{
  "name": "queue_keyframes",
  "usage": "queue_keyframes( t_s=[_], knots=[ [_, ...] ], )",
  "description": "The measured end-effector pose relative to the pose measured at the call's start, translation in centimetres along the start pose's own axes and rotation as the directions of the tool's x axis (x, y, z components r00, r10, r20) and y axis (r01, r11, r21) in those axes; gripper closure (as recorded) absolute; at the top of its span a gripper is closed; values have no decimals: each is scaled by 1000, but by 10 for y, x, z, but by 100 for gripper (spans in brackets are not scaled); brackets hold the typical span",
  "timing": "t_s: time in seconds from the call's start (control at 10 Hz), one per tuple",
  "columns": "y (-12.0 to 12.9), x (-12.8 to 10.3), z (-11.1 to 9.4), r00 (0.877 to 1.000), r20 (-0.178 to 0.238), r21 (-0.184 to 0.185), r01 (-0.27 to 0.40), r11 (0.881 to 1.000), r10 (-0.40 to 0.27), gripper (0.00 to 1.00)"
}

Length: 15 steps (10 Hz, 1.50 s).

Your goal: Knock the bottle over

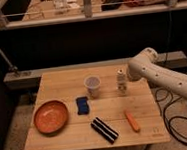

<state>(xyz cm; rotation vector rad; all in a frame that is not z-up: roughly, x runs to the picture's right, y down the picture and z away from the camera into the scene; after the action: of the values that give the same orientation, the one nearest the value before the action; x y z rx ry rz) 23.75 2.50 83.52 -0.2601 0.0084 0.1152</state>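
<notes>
The bottle (122,81), slim and whitish with a pale cap, stands upright on the wooden table (62,82), right of centre toward the back. My white arm reaches in from the right. Its gripper (129,77) is right beside the bottle's right side, at about the bottle's height; I cannot tell whether it touches the bottle. A translucent white cup (92,86) stands upright to the bottle's left.
An orange bowl (51,116) sits front left. A blue sponge (82,105) lies in front of the cup. A black striped bar (105,130) and an orange stick-like item (132,120) lie near the front edge. Cables (177,121) lie on the floor to the right.
</notes>
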Motion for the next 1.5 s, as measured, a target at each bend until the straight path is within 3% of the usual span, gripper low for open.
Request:
queue_keyframes(
  t_s=[0.7,1.5],
  knots=[
    [0,-24,-8,999,25,25,28,999,-28,98],
    [-13,-36,-14,999,29,41,22,999,-23,98]
  ],
)
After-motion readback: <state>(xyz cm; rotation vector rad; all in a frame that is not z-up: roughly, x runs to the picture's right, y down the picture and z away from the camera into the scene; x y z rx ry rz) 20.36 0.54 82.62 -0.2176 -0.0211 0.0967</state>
